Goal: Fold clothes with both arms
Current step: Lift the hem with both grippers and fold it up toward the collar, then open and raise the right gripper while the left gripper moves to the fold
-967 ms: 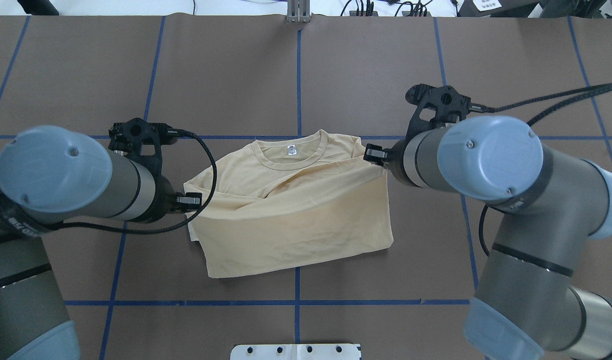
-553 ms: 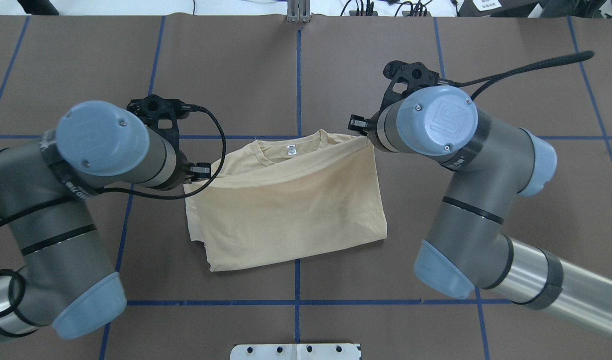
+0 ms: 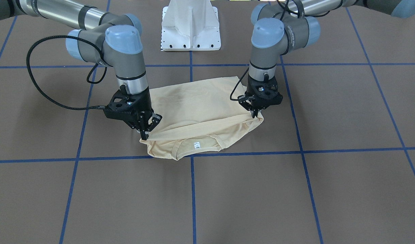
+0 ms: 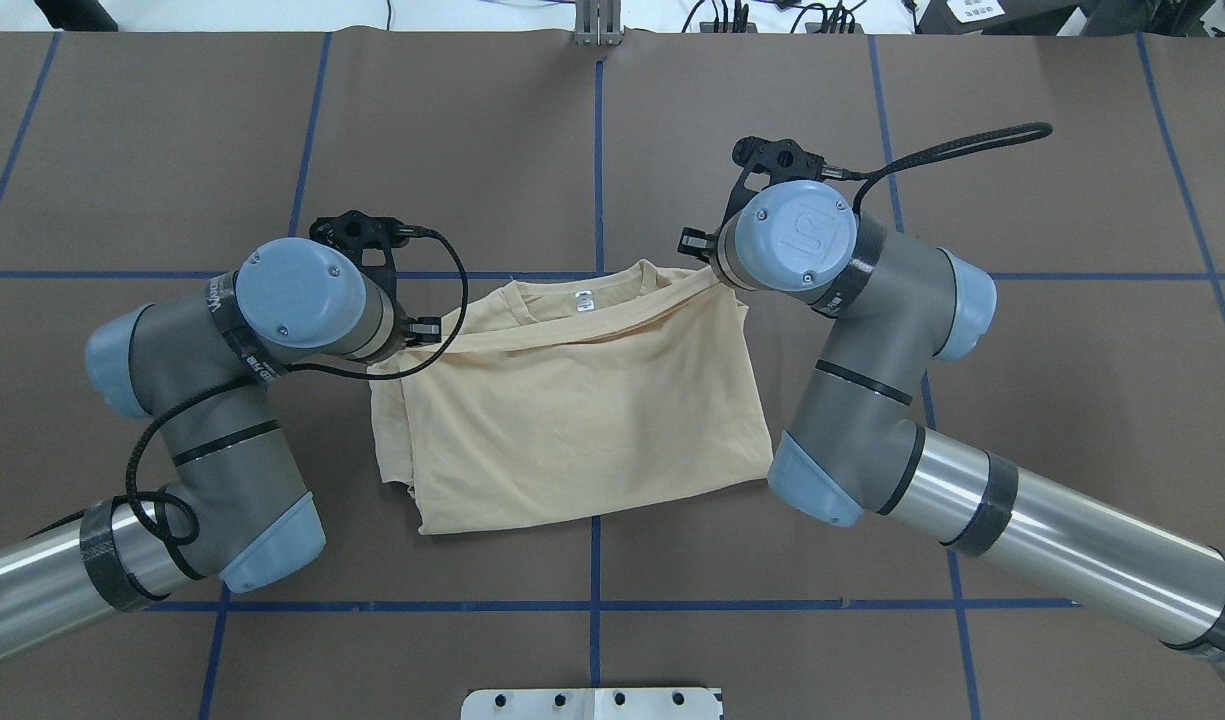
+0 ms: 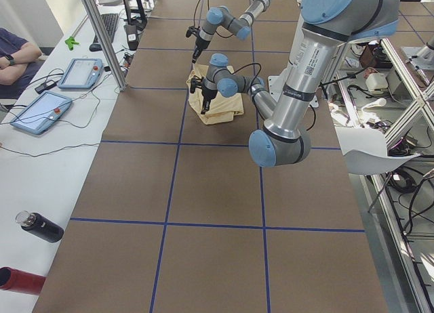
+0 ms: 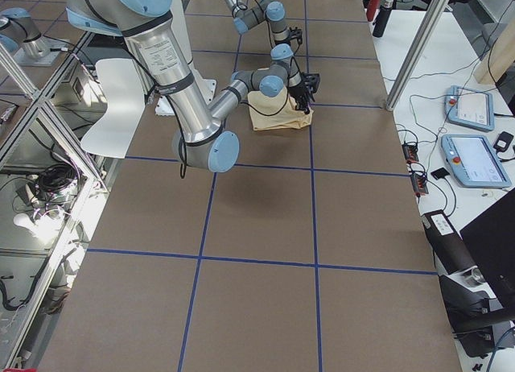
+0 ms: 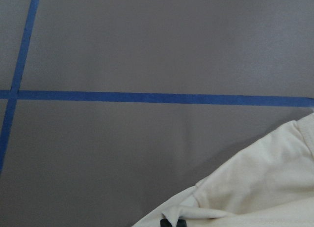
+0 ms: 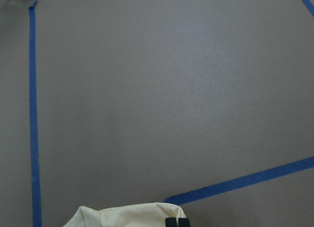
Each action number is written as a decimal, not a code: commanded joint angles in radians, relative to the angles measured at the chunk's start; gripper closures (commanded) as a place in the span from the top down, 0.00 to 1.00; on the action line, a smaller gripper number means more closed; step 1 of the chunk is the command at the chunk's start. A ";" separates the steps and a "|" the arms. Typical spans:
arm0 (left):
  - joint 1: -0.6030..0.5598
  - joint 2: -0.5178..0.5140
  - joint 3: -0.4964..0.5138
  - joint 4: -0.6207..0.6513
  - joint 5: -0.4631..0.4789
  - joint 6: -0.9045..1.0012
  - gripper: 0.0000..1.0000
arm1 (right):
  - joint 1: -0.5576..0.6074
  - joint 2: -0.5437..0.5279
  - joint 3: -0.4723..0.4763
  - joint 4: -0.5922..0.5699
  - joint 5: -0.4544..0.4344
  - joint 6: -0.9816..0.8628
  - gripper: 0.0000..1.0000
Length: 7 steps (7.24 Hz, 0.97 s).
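Note:
The cream-yellow T-shirt (image 4: 572,420) lies folded at the table's middle. Its lower half is drawn up over the chest, so the print is hidden. The collar with its white neck label (image 4: 583,297) still shows at the far edge. In the front-facing view my left gripper (image 3: 255,116) points down, shut on the upper layer's corner. My right gripper (image 3: 143,136) pinches the opposite corner of that layer, low over the table. In the left wrist view the left gripper (image 7: 171,222) has its fingertips closed in the cloth. The right wrist view shows the same for the right gripper (image 8: 176,222). In the overhead view the wrists partly hide both grippers.
The white pedestal base (image 3: 191,30) stands at the robot's side of the brown mat, which is marked with blue tape lines (image 4: 596,160). A side bench holds tablets (image 5: 41,112) and a black bottle (image 5: 41,226). A person's arm (image 5: 17,52) rests there.
Both arms have swung forward and turned upright, carrying the held edge of the upper layer farther toward the collar. That layer now covers more of the shirt.

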 commanded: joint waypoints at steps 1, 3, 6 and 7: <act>-0.003 0.002 -0.013 -0.010 -0.002 0.063 1.00 | 0.006 0.007 -0.009 0.009 0.010 -0.028 1.00; -0.006 0.069 -0.175 -0.008 -0.025 0.102 1.00 | 0.079 -0.020 0.055 0.000 0.142 -0.074 1.00; 0.163 0.135 -0.245 -0.019 -0.059 -0.111 1.00 | 0.094 -0.102 0.149 0.000 0.155 -0.130 1.00; 0.212 0.135 -0.244 -0.020 -0.021 -0.143 0.99 | 0.094 -0.102 0.151 0.000 0.155 -0.130 1.00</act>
